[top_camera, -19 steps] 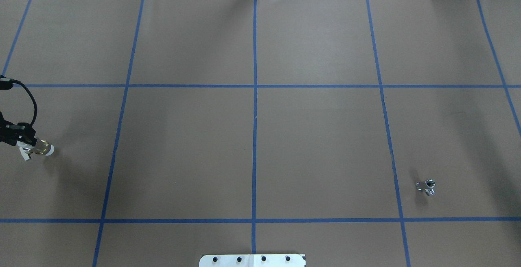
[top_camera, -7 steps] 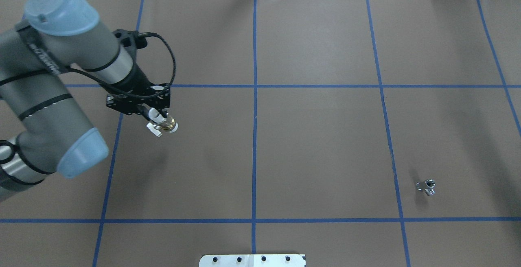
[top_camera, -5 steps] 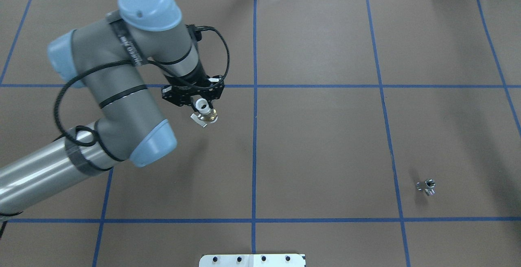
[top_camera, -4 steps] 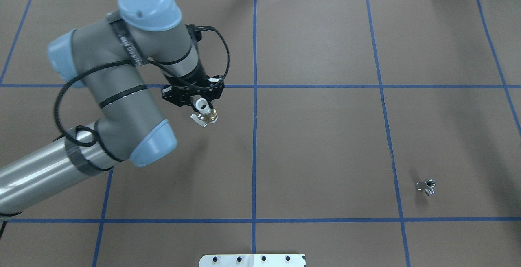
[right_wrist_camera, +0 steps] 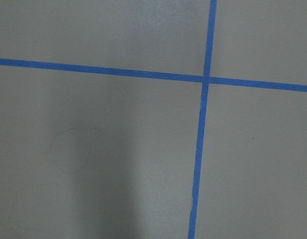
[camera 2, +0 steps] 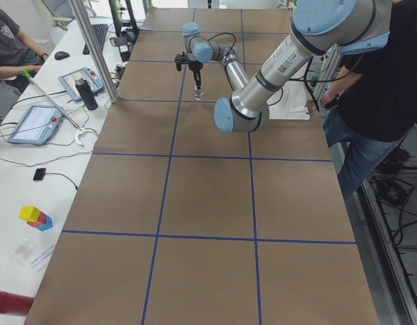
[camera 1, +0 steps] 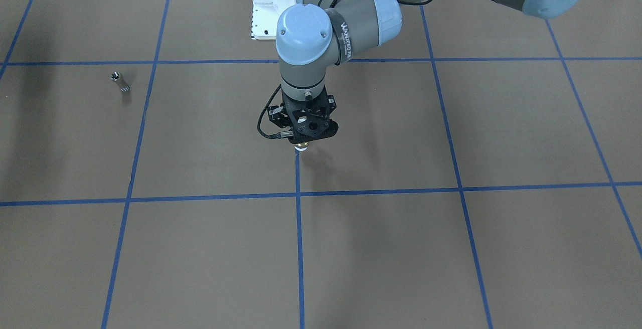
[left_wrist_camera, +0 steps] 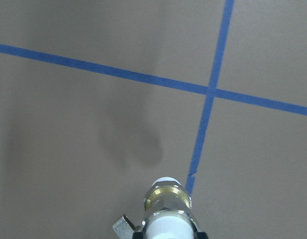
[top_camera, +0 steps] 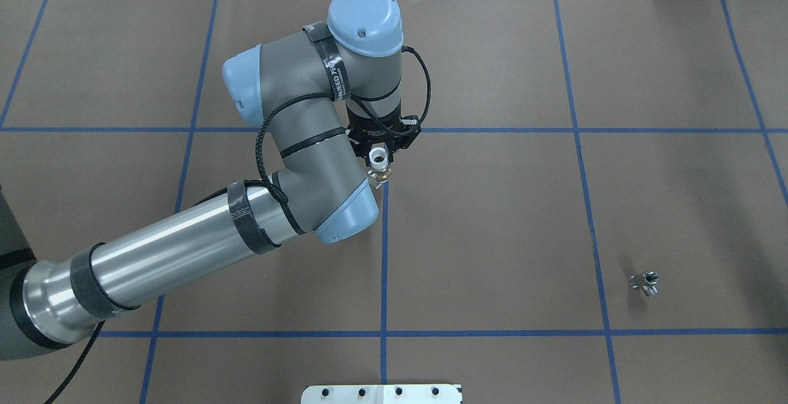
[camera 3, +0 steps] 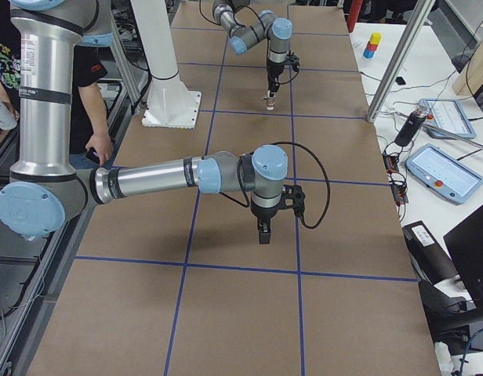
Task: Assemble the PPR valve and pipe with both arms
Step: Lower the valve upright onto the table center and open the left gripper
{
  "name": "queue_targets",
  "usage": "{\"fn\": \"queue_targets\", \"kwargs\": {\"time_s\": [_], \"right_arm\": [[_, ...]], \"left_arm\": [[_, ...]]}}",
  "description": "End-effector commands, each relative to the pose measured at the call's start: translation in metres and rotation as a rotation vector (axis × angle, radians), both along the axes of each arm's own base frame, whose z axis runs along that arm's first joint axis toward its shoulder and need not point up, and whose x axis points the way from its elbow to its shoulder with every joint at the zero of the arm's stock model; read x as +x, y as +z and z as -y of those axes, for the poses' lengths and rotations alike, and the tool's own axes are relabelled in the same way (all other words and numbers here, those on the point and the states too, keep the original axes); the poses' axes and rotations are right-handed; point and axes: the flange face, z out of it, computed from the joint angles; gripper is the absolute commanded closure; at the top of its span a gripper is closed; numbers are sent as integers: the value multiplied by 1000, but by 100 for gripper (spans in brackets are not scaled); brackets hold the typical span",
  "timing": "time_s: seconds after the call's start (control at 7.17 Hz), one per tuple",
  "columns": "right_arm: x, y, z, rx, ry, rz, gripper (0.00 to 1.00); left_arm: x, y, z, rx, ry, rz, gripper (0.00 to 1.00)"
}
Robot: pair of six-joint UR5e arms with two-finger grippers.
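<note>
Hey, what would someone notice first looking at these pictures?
The big grey left arm stretches over the table's centre, its end effector holding a white-and-brass valve just above the blue tape line. A small silvery pipe lies far off on the right side.

A robotics lab: tape-gridded table point(top_camera: 492, 219), teach pendants point(camera 3: 445, 172), an operator point(camera 2: 12, 42) alongside

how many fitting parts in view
2: the PPR valve held in the left gripper over the middle of the table, and the pipe lying loose toward the robot's right.
</note>
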Motion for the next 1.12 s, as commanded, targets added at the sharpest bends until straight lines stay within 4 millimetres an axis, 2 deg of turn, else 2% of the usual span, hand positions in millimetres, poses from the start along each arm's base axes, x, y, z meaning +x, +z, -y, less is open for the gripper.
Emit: {"fn": "queue_targets", "kwargs": {"time_s": [0.0, 0.7, 0.98], "right_arm": [[0, -1, 0, 2, 0, 0, 0], [0, -1, 0, 2, 0, 0, 0], [0, -1, 0, 3, -1, 2, 0]], "left_arm": [[16, 1, -9, 22, -9, 23, 100], [24, 5, -15, 19, 3, 28, 100], [25, 7, -15, 19, 5, 28, 89]]}}
